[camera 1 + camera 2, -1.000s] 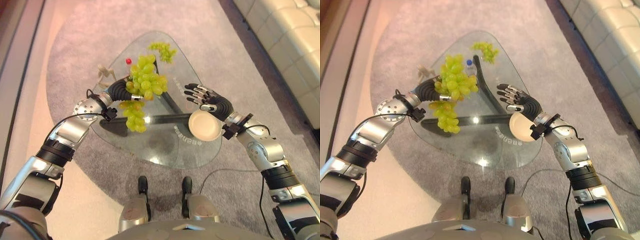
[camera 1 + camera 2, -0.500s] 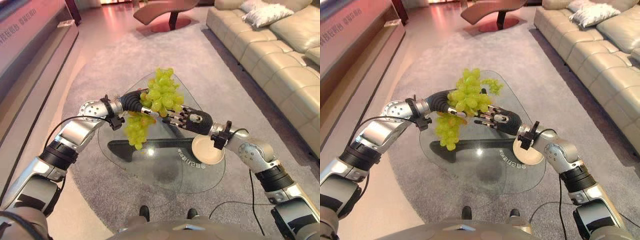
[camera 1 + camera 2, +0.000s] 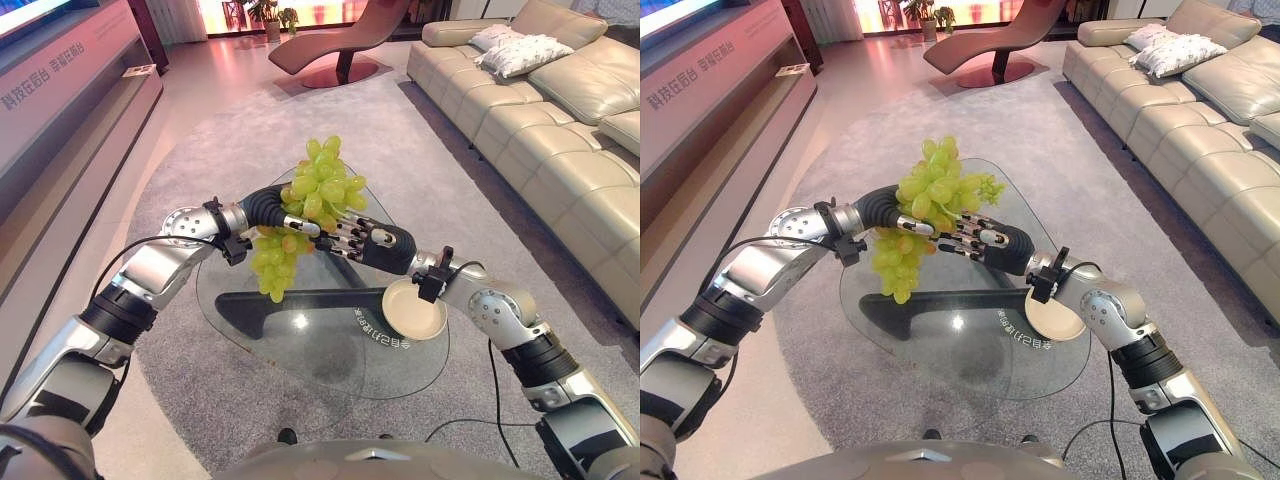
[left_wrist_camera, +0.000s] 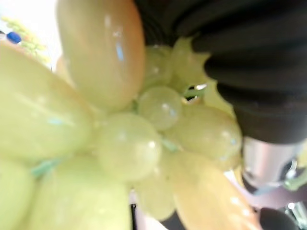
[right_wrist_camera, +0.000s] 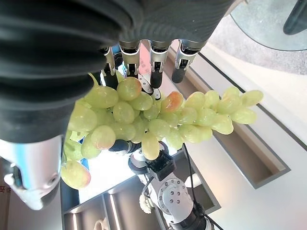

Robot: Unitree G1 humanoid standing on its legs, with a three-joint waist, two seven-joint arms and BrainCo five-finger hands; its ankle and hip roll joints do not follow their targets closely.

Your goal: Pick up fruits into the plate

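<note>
The left hand (image 3: 283, 212) is lifted above the middle of the desk with its fingers buried in a large bunch of pale green grapes (image 3: 318, 190), so I cannot tell how tightly they are curled; the bunch clearly hangs from it. One lobe of the bunch stands up above the hand, and a longer lobe (image 3: 270, 268) dangles below it toward the glass, so the long axis runs roughly up and down. The right hand (image 3: 375, 241) is just right of the bunch, fingers straight and spread, dark tips (image 5: 155, 76) at the grapes or very near them; whether they touch I cannot say.

The round cream-coloured plate (image 3: 414, 311) lies on the clear, rounded-triangle glass desk (image 3: 330, 345) to the right and nearer than the bunch, directly under the right forearm and close to the desk's right edge. The grapes therefore have to travel right, nearer and down, and the left hand carrying them is the one to do it. The right arm lies across that path above the plate and would probably need to clear away first.

A smaller bunch of green grapes (image 3: 985, 187) rests at the far side of the desk. Grey carpet (image 3: 430, 150) surrounds the desk, with a beige sofa (image 3: 540, 110) well off to the right, so there is open room all round.
</note>
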